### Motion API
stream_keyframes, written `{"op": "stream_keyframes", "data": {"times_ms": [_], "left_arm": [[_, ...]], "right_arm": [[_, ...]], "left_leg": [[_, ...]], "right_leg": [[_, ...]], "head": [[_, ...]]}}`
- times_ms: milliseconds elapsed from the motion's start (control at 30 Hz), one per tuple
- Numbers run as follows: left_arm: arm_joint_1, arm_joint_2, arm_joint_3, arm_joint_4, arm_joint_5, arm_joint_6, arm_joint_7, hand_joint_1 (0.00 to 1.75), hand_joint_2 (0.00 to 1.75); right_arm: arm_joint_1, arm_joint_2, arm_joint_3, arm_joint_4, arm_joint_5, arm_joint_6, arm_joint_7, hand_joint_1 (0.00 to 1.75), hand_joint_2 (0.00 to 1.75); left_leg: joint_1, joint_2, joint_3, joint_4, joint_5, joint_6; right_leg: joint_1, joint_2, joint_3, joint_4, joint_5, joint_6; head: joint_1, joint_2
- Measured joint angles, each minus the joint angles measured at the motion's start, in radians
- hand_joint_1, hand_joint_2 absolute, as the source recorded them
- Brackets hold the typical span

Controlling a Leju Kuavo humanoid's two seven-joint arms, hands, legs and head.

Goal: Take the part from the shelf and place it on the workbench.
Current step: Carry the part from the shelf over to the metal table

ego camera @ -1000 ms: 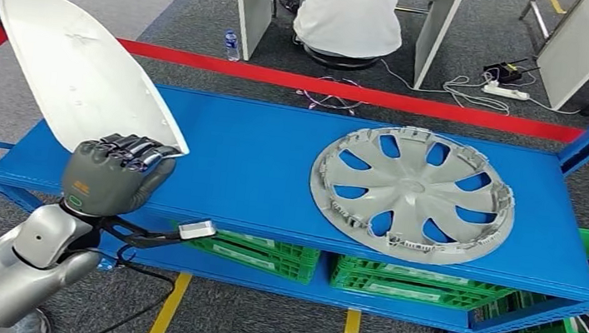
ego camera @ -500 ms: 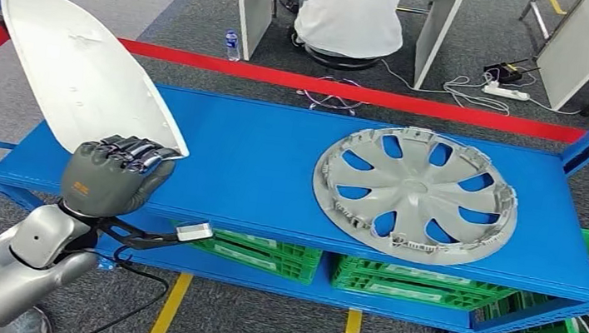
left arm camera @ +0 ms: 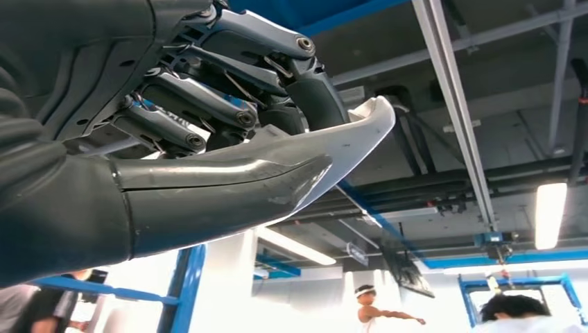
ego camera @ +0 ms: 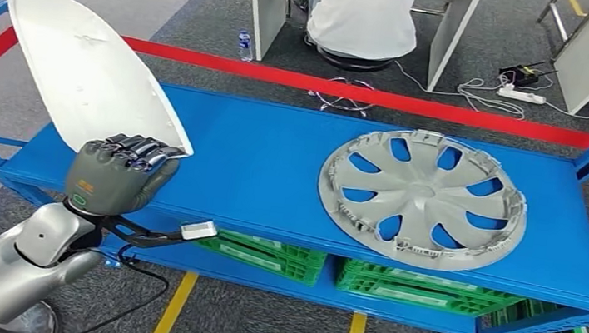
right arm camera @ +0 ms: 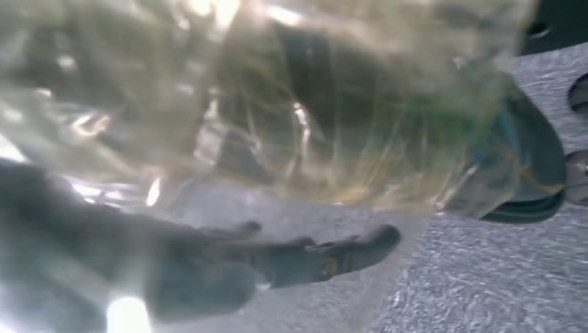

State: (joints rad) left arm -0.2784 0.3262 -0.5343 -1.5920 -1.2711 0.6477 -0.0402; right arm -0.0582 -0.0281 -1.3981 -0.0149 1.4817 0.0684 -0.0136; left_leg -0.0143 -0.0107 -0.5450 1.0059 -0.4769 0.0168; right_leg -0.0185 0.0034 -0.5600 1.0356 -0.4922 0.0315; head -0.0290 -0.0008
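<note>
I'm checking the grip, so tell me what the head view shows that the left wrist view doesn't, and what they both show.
Head view alone: the blue shelf with the grey hubcap lying flat on it, green crates on the tier below, a red barrier belt and a seated person beyond.

Left wrist view alone: the thumb under the part's edge with the fingers curled over it, plus ceiling beams and lights.

Both: the left hand gripping the white part by its lower edge, raised above the shelf.
</note>
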Motion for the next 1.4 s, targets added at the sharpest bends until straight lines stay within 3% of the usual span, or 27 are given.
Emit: {"op": "stream_keyframes", "data": {"times_ms": [67, 133, 233, 267, 300, 333, 433, 500, 567, 600, 667, 733, 767, 800, 833, 900, 967, 1033, 1100, 1133, 1233, 1267, 1300, 1333, 1400], "left_arm": [[0.000, 0.011, -0.005, 0.001, 0.002, 0.000, 0.016, 1.75, 1.75], [0.001, 0.023, -0.007, 0.001, 0.006, 0.000, 0.029, 1.75, 1.75], [0.012, 0.040, -0.006, 0.001, 0.010, 0.000, 0.039, 1.75, 1.75], [0.018, 0.045, -0.006, 0.001, 0.011, 0.000, 0.041, 1.75, 1.75], [0.024, 0.050, -0.006, 0.001, 0.011, 0.000, 0.042, 1.75, 1.75], [0.028, 0.054, -0.005, 0.001, 0.012, 0.000, 0.042, 1.75, 1.75], [0.030, 0.063, -0.001, -0.001, 0.012, 0.000, 0.042, 1.75, 1.75], [0.031, 0.069, 0.001, -0.002, 0.012, 0.000, 0.042, 1.75, 1.75], [0.033, 0.072, 0.002, -0.002, 0.012, 0.000, 0.043, 1.75, 1.75], [0.033, 0.073, 0.002, -0.002, 0.012, 0.000, 0.043, 1.75, 1.75], [0.035, 0.074, 0.002, -0.003, 0.012, 0.000, 0.044, 1.75, 1.75], [0.038, 0.074, 0.002, -0.003, 0.012, 0.000, 0.044, 1.75, 1.75], [0.040, 0.074, 0.002, -0.003, 0.012, 0.000, 0.045, 1.75, 1.75], [0.042, 0.074, 0.002, -0.003, 0.013, 0.000, 0.047, 1.75, 1.75], [0.043, 0.075, 0.001, -0.003, 0.013, 0.000, 0.049, 1.75, 1.75], [0.045, 0.077, 0.001, -0.003, 0.016, 0.000, 0.056, 1.75, 1.75], [0.045, 0.081, 0.002, -0.003, 0.023, 0.000, 0.063, 1.75, 1.75], [0.045, 0.086, 0.002, -0.003, 0.032, 0.000, 0.070, 1.75, 1.75], [0.046, 0.093, 0.001, -0.003, 0.039, 0.000, 0.076, 1.75, 1.75], [0.046, 0.097, 0.002, -0.003, 0.042, 0.000, 0.079, 1.75, 1.75], [0.050, 0.107, 0.004, -0.003, 0.050, 0.000, 0.083, 1.75, 1.75], [0.053, 0.109, 0.005, -0.003, 0.051, 0.000, 0.084, 1.75, 1.75], [0.058, 0.111, 0.008, -0.003, 0.053, 0.000, 0.085, 1.75, 1.75], [0.065, 0.114, 0.012, -0.003, 0.055, 0.000, 0.085, 1.75, 1.75], [0.080, 0.120, 0.030, -0.008, 0.062, 0.000, 0.082, 1.75, 1.75]], "right_arm": [[0.000, 0.001, 0.000, 0.001, 0.003, 0.001, -0.001, 0.00, 0.00], [-0.002, 0.002, 0.000, 0.002, 0.006, 0.000, -0.001, 0.00, 0.00], [-0.004, 0.002, 0.000, 0.002, 0.012, -0.002, -0.001, 0.00, 0.00], [-0.004, 0.002, 0.000, 0.002, 0.013, -0.003, -0.001, 0.00, 0.00], [-0.004, 0.002, 0.000, 0.002, 0.014, -0.004, -0.001, 0.00, 0.00], [-0.004, 0.002, 0.000, 0.002, 0.014, -0.004, -0.001, 0.00, 0.00], [-0.007, 0.002, 0.000, 0.002, 0.015, -0.006, -0.001, 0.00, 0.00], [-0.008, 0.002, 0.000, 0.002, 0.016, -0.007, -0.001, 0.00, 0.00], [-0.007, 0.002, 0.000, 0.002, 0.017, -0.008, -0.002, 0.00, 0.00], [-0.006, 0.002, 0.000, 0.002, 0.017, -0.008, -0.003, 0.00, 0.00], [-0.005, 0.002, 0.000, 0.003, 0.017, -0.008, -0.004, 0.00, 0.00], [-0.005, 0.002, 0.000, 0.004, 0.017, -0.008, -0.004, 0.00, 0.00], [-0.005, 0.002, 0.000, 0.004, 0.017, -0.007, -0.004, 0.00, 0.00], [-0.005, 0.002, 0.000, 0.004, 0.016, -0.007, -0.004, 0.00, 0.00], [-0.005, 0.002, 0.000, 0.004, 0.016, -0.007, -0.004, 0.00, 0.00], [-0.007, 0.001, -0.001, 0.004, 0.014, -0.007, -0.004, 0.00, 0.00], [-0.010, 0.000, -0.002, 0.004, 0.013, -0.008, -0.004, 0.00, 0.00], [-0.011, -0.001, -0.002, 0.004, 0.013, -0.008, -0.006, 0.00, 0.00], [-0.012, 0.000, -0.003, 0.005, 0.013, -0.008, -0.007, 0.00, 0.00], [-0.012, 0.002, -0.003, 0.005, 0.013, -0.007, -0.007, 0.00, 0.00], [-0.014, 0.003, -0.003, 0.005, 0.014, -0.008, -0.007, 0.00, 0.00], [-0.015, 0.003, -0.003, 0.005, 0.015, -0.009, -0.007, 0.00, 0.00], [-0.016, 0.003, -0.003, 0.005, 0.016, -0.009, -0.007, 0.00, 0.00], [-0.018, 0.003, -0.003, 0.006, 0.017, -0.009, -0.007, 0.00, 0.00], [-0.022, 0.003, -0.004, 0.006, 0.018, -0.011, -0.007, 0.00, 0.00]], "left_leg": [[0.001, -0.001, -0.005, 0.008, -0.003, -0.009], [0.004, 0.000, -0.023, 0.048, -0.043, -0.022], [0.013, 0.002, -0.089, 0.225, -0.150, -0.038], [0.015, 0.002, -0.101, 0.268, -0.164, -0.039], [0.016, 0.002, -0.097, 0.277, -0.159, -0.040], [0.017, 0.002, -0.075, 0.247, -0.135, -0.038], [0.015, 0.002, 0.048, 0.047, -0.062, -0.029], [0.011, 0.001, 0.077, -0.013, -0.056, -0.022], [0.009, 0.002, 0.067, -0.020, -0.041, -0.012], [0.010, 0.004, 0.059, -0.023, -0.030, -0.006], [0.012, 0.007, 0.036, -0.030, -0.006, 0.009], [0.008, 0.008, 0.008, -0.029, 0.014, 0.017], [0.005, 0.008, -0.005, -0.027, 0.024, 0.018], [0.003, 0.008, -0.019, -0.026, 0.034, 0.018], [0.001, 0.008, -0.032, -0.024, 0.043, 0.018], [-0.001, 0.007, -0.052, -0.020, 0.058, 0.015], [-0.002, 0.007, -0.063, -0.016, 0.072, 0.007], [-0.001, 0.008, -0.070, -0.015, 0.086, -0.004], [0.001, 0.006, -0.079, -0.009, 0.085, -0.016], [0.003, 0.005, -0.086, 0.007, 0.060, -0.023], [0.015, 0.005, -0.122, 0.156, -0.080, -0.046], [0.020, 0.005, -0.131, 0.212, -0.107, -0.052], [0.024, 0.005, -0.129, 0.247, -0.109, -0.057], [0.027, 0.005, -0.113, 0.251, -0.092, -0.060], [0.033, 0.006, -0.036, 0.163, -0.043, -0.063]], "right_leg": [[-0.002, 0.000, -0.006, -0.005, 0.001, -0.010], [-0.005, -0.002, -0.012, -0.008, 0.008, -0.023], [-0.003, -0.008, -0.029, -0.008, 0.019, -0.038], [-0.001, -0.010, -0.036, -0.008, 0.024, -0.040], [0.000, -0.011, -0.042, -0.008, 0.029, -0.040], [0.000, -0.012, -0.047, -0.008, 0.034, -0.039], [0.002, -0.012, -0.059, -0.007, 0.050, -0.030], [0.003, -0.012, -0.062, -0.010, 0.064, -0.018], [0.001, -0.011, -0.067, -0.015, 0.077, -0.005], [0.001, -0.009, -0.075, -0.010, 0.067, 0.000], [0.000, -0.006, -0.104, 0.052, -0.006, 0.007], [0.001, -0.005, -0.135, 0.173, -0.099, 0.009], [0.001, -0.005, -0.141, 0.226, -0.119, 0.009], [0.003, -0.005, -0.134, 0.251, -0.115, 0.008], [0.005, -0.005, -0.111, 0.243, -0.092, 0.005], [0.011, -0.004, -0.019, 0.132, -0.042, -0.005], [0.018, -0.003, 0.073, -0.003, -0.043, -0.015], [0.022, -0.003, 0.100, -0.059, -0.058, -0.022], [0.019, -0.006, 0.087, -0.066, -0.045, -0.034], [0.017, -0.009, 0.082, -0.069, -0.035, -0.043], [0.016, -0.016, 0.054, -0.068, -0.003, -0.056], [0.016, -0.018, 0.040, -0.065, 0.006, -0.055], [0.016, -0.019, 0.025, -0.060, 0.014, -0.053], [0.016, -0.020, 0.009, -0.053, 0.021, -0.051], [0.015, -0.020, -0.020, -0.036, 0.032, -0.044]], "head": [[-0.001, 0.000], [-0.005, 0.000], [-0.011, 0.000], [-0.011, 0.000], [-0.011, 0.000], [-0.011, 0.000], [-0.011, 0.000], [-0.010, 0.000], [-0.010, 0.000], [-0.010, 0.000], [-0.006, 0.000], [-0.002, 0.000], [-0.002, 0.000], [-0.002, 0.000], [-0.002, 0.000], [-0.002, 0.000], [-0.003, 0.000], [-0.003, 0.000], [-0.001, 0.000], [-0.003, 0.000], [-0.007, 0.000], [-0.007, 0.000], [-0.007, 0.000], [-0.007, 0.000], [-0.008, 0.000]]}}
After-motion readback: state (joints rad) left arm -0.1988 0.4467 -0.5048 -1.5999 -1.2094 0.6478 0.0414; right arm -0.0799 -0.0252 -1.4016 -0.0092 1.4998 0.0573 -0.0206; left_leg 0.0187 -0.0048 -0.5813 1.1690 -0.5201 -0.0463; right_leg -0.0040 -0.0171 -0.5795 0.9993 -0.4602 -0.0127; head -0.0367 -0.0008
